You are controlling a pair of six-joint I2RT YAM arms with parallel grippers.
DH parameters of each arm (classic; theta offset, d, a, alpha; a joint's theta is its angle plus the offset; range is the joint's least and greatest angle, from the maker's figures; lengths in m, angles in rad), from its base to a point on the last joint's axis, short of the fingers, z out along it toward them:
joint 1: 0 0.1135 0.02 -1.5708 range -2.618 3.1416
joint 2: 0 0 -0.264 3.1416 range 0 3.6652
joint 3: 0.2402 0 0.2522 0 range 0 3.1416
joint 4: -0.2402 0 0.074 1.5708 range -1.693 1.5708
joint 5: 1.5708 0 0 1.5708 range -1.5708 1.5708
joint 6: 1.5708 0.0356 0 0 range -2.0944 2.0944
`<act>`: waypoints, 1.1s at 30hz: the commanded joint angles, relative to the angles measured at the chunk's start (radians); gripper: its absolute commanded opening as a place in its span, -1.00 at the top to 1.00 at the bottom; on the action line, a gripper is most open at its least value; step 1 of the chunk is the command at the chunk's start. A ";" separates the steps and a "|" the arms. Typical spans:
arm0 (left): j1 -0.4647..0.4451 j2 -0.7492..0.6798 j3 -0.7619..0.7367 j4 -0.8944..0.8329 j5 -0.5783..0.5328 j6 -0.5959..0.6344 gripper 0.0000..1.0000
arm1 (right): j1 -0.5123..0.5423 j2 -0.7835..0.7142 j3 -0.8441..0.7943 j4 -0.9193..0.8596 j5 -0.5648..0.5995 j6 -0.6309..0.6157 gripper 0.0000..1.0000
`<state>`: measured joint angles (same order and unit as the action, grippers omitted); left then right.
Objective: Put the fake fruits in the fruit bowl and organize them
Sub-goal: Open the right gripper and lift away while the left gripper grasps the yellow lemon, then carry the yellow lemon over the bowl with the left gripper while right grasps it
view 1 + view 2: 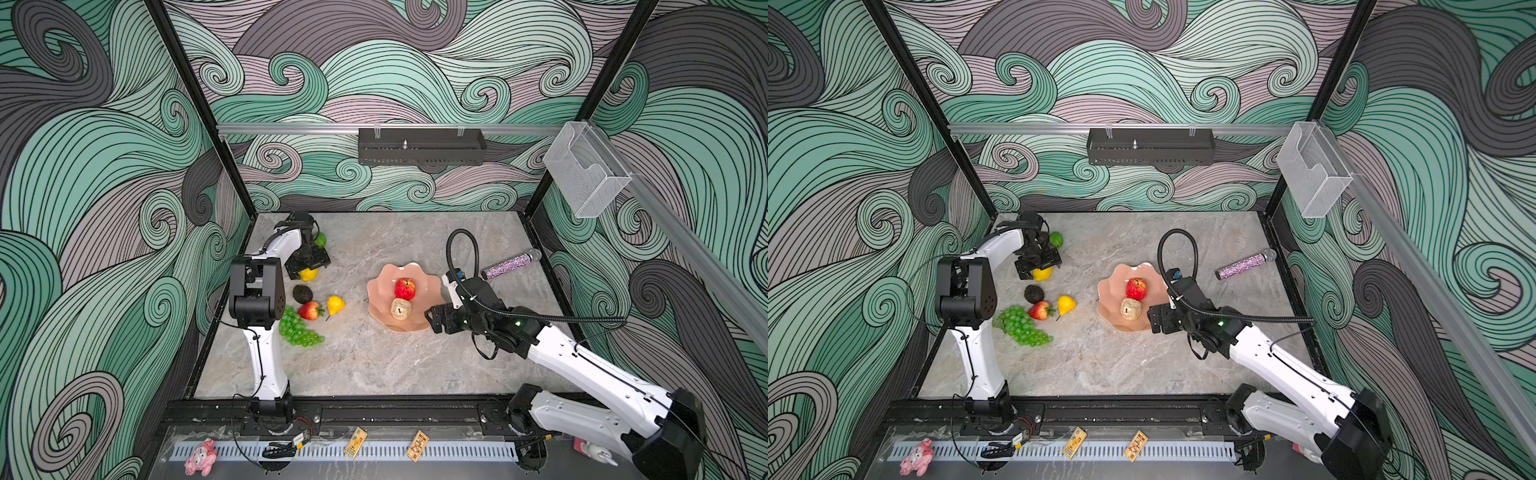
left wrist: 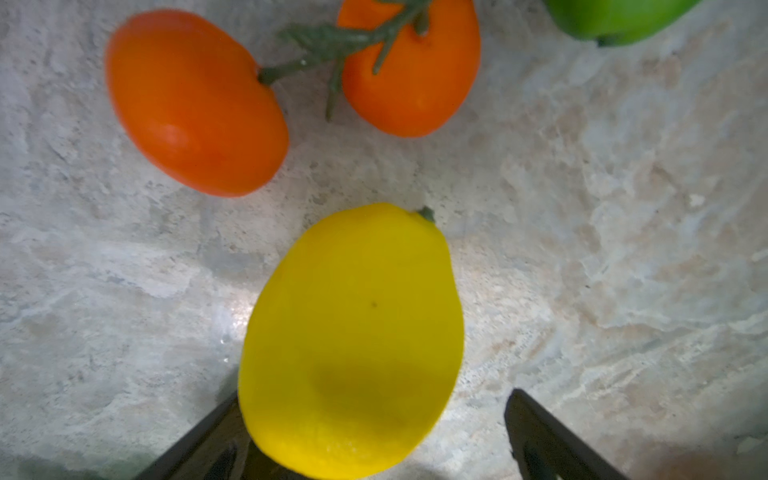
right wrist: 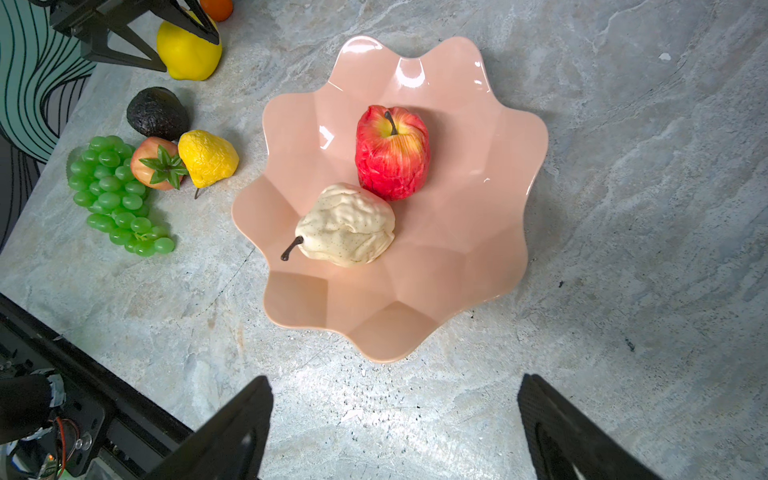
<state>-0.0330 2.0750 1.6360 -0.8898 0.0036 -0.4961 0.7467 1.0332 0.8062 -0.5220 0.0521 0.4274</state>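
Observation:
The salmon-pink fruit bowl [image 1: 380,297] [image 3: 478,228] holds a red apple [image 1: 405,289] and a beige bumpy fruit [image 1: 401,309]. My right gripper [image 1: 432,318] [image 3: 395,380] hovers open and empty just off the bowl's near rim. At the back left my left gripper [image 1: 305,266] [image 2: 374,395] stands open astride a yellow lemon [image 2: 353,340], with a gap on one side. Beyond it lie two stemmed oranges [image 2: 195,104] and a lime [image 1: 321,240]. An avocado [image 1: 302,294], a strawberry [image 1: 309,311], a crinkled yellow fruit [image 1: 336,305] and green grapes [image 1: 297,328] lie on the table at left.
A glittery purple cylinder [image 1: 511,264] lies right of the bowl near the back. A black shelf [image 1: 422,147] hangs on the back wall and a clear box [image 1: 586,174] on the right wall. A pink plush pig [image 1: 200,457] sits outside the front rail.

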 commanded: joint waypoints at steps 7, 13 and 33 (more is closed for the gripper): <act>-0.001 0.062 0.076 -0.050 -0.035 0.017 -0.68 | -0.003 -0.016 -0.007 0.005 -0.016 0.024 -0.87; -0.001 0.079 0.091 -0.035 -0.027 0.010 -0.43 | -0.003 -0.024 -0.006 -0.004 -0.014 0.025 -0.87; -0.189 -0.497 -0.376 0.527 0.082 0.031 -0.08 | -0.031 -0.060 0.028 0.022 -0.018 0.138 -0.87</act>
<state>-0.1616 1.6749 1.2911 -0.5060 0.0711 -0.5003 0.7254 0.9916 0.8066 -0.5205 0.0444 0.5186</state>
